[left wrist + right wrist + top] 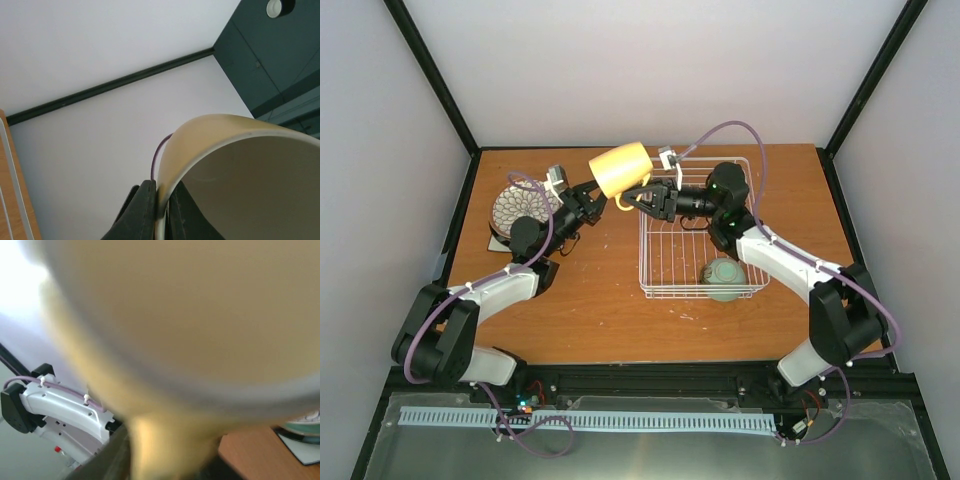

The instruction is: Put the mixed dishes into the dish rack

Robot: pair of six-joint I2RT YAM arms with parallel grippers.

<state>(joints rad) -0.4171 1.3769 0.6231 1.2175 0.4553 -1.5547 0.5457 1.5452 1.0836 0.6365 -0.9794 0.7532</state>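
step: looks like a mug handoff | yellow mug (620, 168) held aloft, tilted, over 10 o'clock corner of dish rack (642, 255) | rim pinched by left end effector (162, 212) | right end effector (642, 199) at handle, grip can't be told | next: handle to be secured before rim's released
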